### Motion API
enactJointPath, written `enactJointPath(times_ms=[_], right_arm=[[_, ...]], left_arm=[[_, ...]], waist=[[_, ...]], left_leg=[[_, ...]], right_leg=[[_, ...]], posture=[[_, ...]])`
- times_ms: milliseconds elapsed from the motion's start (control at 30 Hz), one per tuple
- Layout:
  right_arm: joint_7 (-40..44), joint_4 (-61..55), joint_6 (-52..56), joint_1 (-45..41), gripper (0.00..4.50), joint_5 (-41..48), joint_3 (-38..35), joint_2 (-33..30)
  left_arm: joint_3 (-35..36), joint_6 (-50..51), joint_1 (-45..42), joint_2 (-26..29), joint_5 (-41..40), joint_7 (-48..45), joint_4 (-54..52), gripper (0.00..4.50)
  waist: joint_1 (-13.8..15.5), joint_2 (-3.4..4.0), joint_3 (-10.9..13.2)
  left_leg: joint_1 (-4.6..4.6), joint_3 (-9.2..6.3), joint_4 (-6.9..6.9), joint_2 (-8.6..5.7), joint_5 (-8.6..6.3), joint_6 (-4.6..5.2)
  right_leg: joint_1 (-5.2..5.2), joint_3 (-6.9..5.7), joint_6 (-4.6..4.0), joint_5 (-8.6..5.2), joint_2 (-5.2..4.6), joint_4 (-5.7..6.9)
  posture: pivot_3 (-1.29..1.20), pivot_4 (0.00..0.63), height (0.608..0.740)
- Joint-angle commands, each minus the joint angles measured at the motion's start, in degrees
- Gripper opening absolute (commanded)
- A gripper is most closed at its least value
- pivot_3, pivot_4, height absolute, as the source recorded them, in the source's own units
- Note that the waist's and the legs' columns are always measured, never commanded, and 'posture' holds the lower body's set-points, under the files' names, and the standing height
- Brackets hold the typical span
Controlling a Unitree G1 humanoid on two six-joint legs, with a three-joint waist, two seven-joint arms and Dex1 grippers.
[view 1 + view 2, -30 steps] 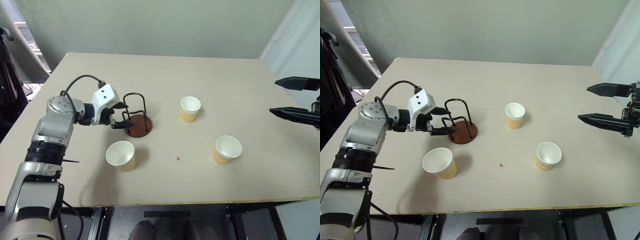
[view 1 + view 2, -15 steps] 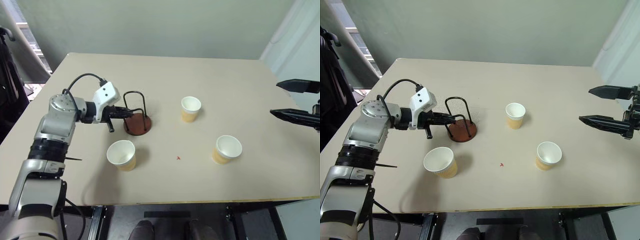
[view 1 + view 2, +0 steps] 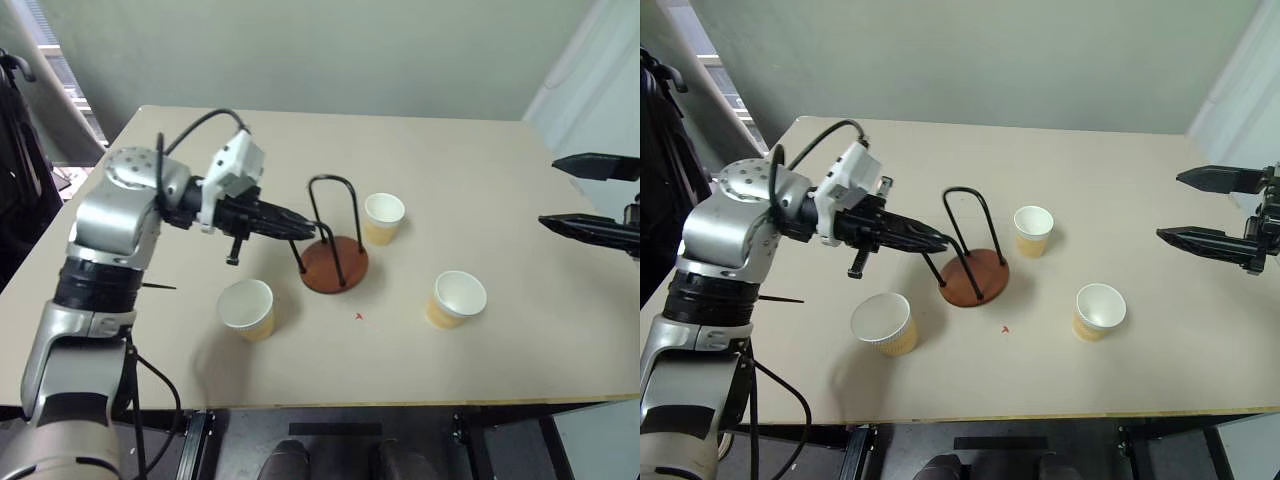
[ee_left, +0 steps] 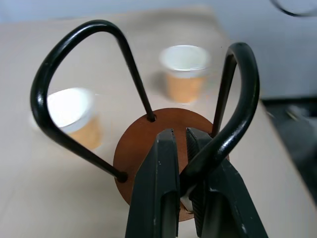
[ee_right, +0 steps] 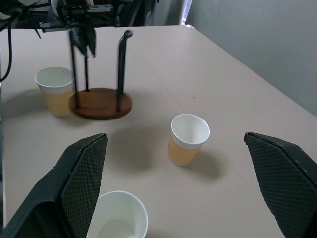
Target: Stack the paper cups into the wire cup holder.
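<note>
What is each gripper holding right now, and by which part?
Left gripper clamps one wire loop of the wire cup holder. Right gripper is open, holding nothing.

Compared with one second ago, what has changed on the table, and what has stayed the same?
The left gripper closed on a wire loop of the wire cup holder and carried it toward the table's middle, close to the far cup. The three paper cups, including the near cup and the right cup, stayed put; the right gripper stayed open.
</note>
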Motion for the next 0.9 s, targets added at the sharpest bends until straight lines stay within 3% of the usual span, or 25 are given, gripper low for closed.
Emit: enactJointPath(times_ms=[33,200,433,900], right_arm=[[-0.42,-0.32,-0.86,-0.97,4.50,0.25,-0.56,-0.46],[-1.23,-1.75,-0.42,1.06,4.50,0.49,-2.46,-0.44],[-2.44,-3.83,0.52,4.41,4.50,1.14,-5.47,-1.04],[-2.93,-4.52,0.90,4.75,4.50,1.27,-5.23,-1.16]], left_arm=[[-7.20,-8.34,-3.05,-0.90,0.37,-2.61,-2.09,0.01],[-12.01,-15.40,-6.82,-5.00,0.60,-2.61,1.61,0.01],[-17.21,-20.35,-3.79,-4.15,1.85,-2.61,1.49,0.01],[-15.45,-18.93,3.31,-9.19,12.26,2.43,0.33,0.01]], waist=[[0.12,0.00,0.00],[0.37,-0.01,0.00],[0.30,0.03,-0.01],[0.86,0.05,-0.03]], left_leg=[[0.00,0.00,0.02,0.00,-0.01,0.02],[-0.03,0.02,0.06,-0.01,-0.02,0.04],[-0.01,0.17,0.02,0.00,-0.04,0.06],[0.01,0.20,0.08,-0.04,-0.05,0.09]], right_leg=[[0.01,0.02,0.03,0.00,-0.01,0.00],[0.02,0.03,0.08,0.01,-0.02,-0.03],[0.03,0.09,0.11,0.00,-0.01,-0.04],[0.14,0.06,0.14,0.00,0.00,-0.05]], posture=[[0.00,0.150,0.740],[0.00,0.150,0.740],[0.00,0.150,0.740],[0.00,0.150,0.740]])
